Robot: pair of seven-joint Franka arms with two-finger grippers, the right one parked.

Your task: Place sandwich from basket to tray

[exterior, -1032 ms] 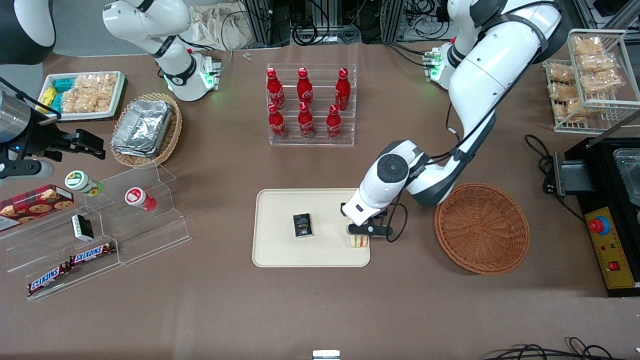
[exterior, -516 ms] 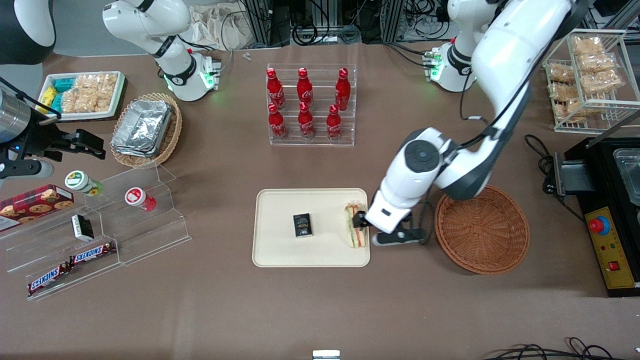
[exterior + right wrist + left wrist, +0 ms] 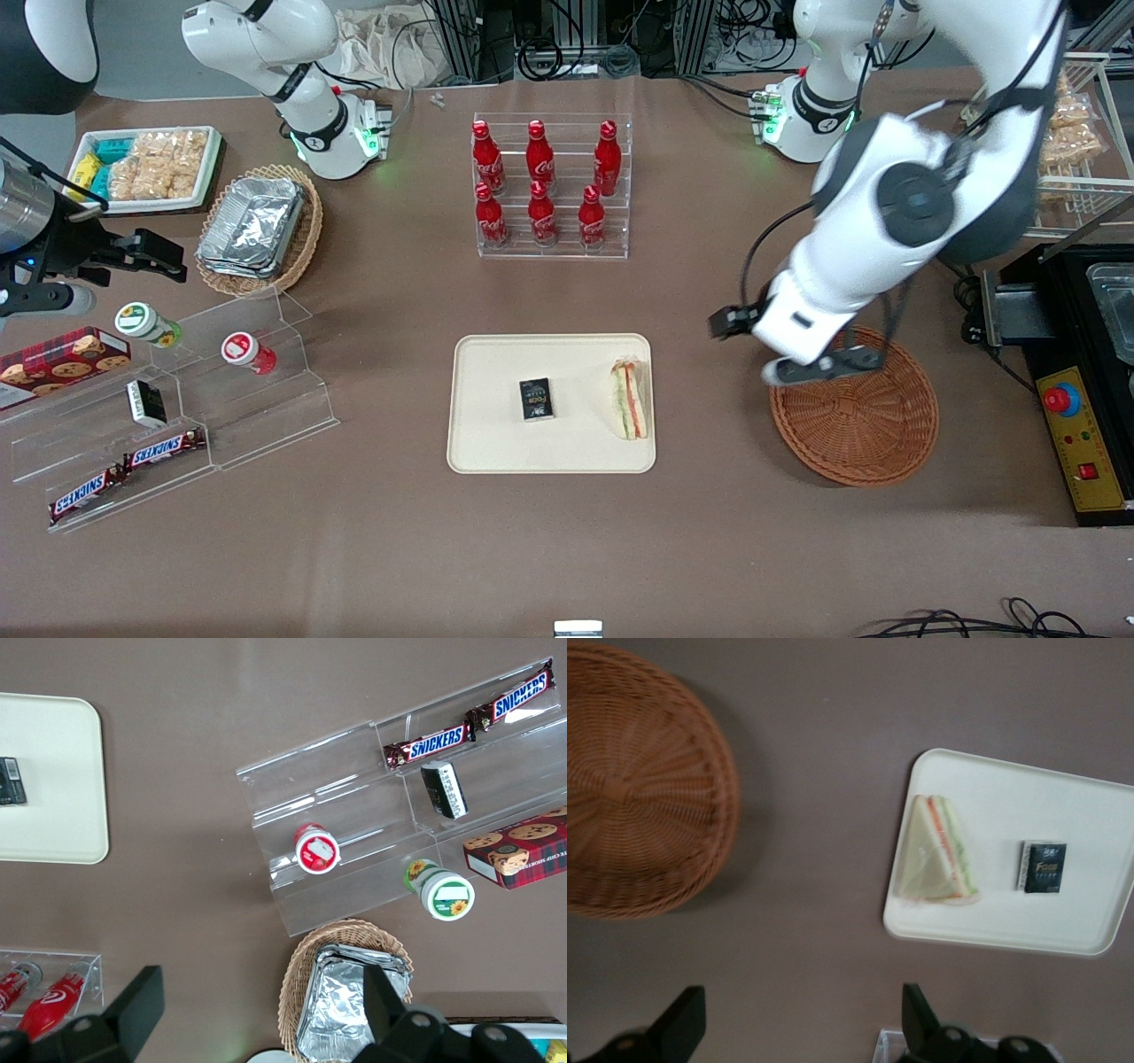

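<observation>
The sandwich (image 3: 629,400) stands on its edge on the cream tray (image 3: 496,434), at the tray's end nearest the basket; it also shows in the left wrist view (image 3: 937,861), as does the tray (image 3: 1090,806). The round reddish-brown basket (image 3: 855,416) holds nothing and shows in the left wrist view (image 3: 638,788) too. My left gripper (image 3: 787,346) is open and holds nothing, raised high above the table between the tray and the basket, over the basket's rim. In the left wrist view the gripper (image 3: 802,1032) shows its fingers (image 3: 682,1028) wide apart over bare table.
A small black packet (image 3: 536,399) lies on the tray's middle. A clear rack of red cola bottles (image 3: 549,186) stands farther from the front camera than the tray. A black machine (image 3: 1081,354) and a wire snack rack (image 3: 1054,133) are at the working arm's end.
The gripper has let go of the sandwich on the tray, opened, and risen away toward the basket. The sandwich stays on the tray.
</observation>
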